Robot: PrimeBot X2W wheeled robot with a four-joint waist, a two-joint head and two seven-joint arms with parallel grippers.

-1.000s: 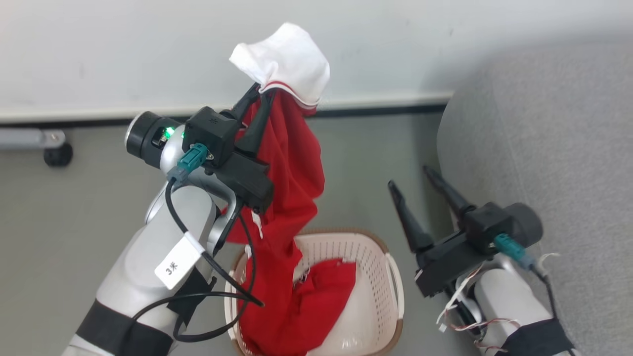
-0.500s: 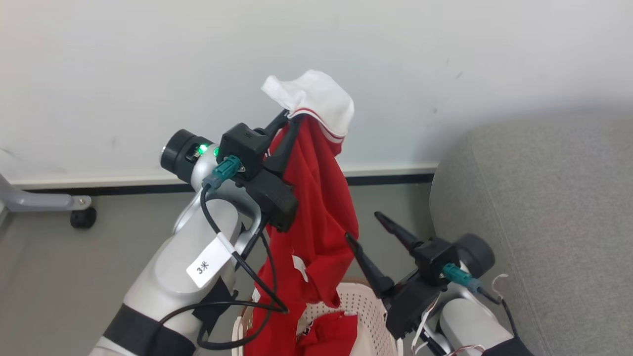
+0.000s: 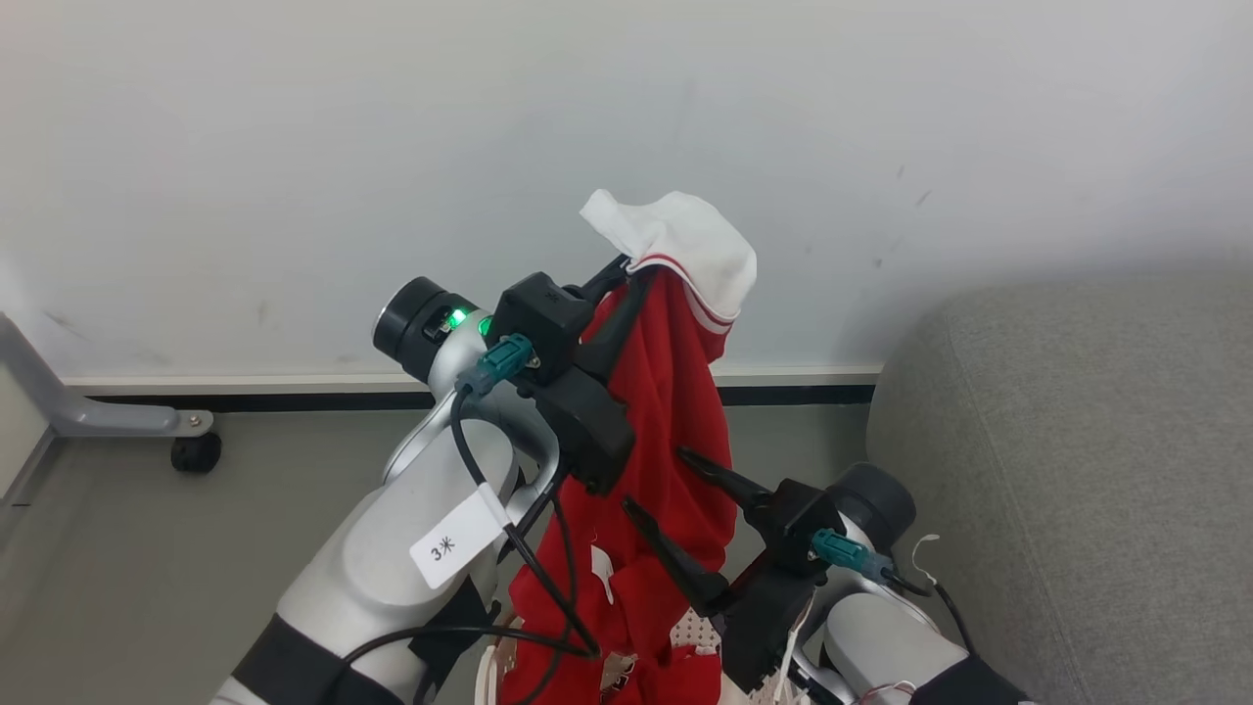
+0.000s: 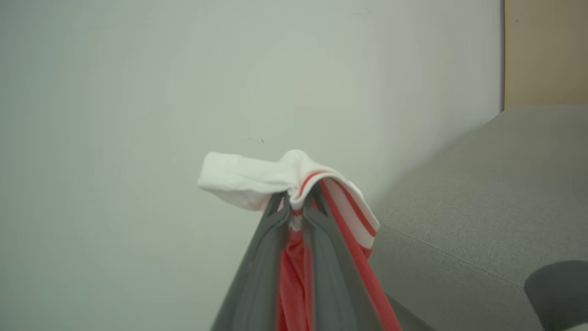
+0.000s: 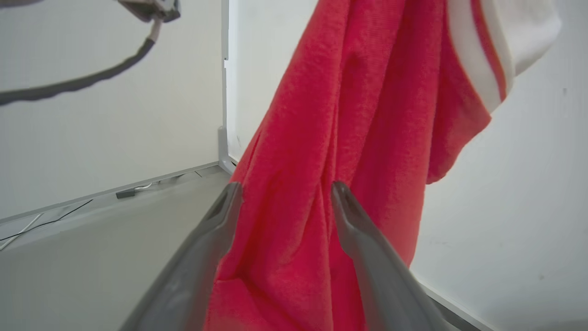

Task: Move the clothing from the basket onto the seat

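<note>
A red garment [image 3: 675, 411] with white striped trim hangs from my left gripper [image 3: 626, 279], which is raised high and shut on the trim. The left wrist view has the same pinch at the fingertips [image 4: 296, 207]. My right gripper [image 3: 656, 480] stands open against the hanging cloth. In the right wrist view the red fabric [image 5: 344, 115] fills the gap of that gripper [image 5: 285, 191]. A sliver of the perforated basket [image 3: 697, 627] peeks out below the cloth, whose lower end runs off the bottom edge. The grey seat [image 3: 1077, 441] lies to the right.
A pale wall with a dark baseboard [image 3: 294, 399] stands close behind. A grey metal leg on a black caster [image 3: 196, 452] sits on the floor at the left. The seat [image 4: 482, 207] rises right beside the held garment.
The head camera has tilted up, so the basket has slid almost out of view. The left gripper keeps its hold on the garment. The right gripper has moved left to the hanging cloth.
</note>
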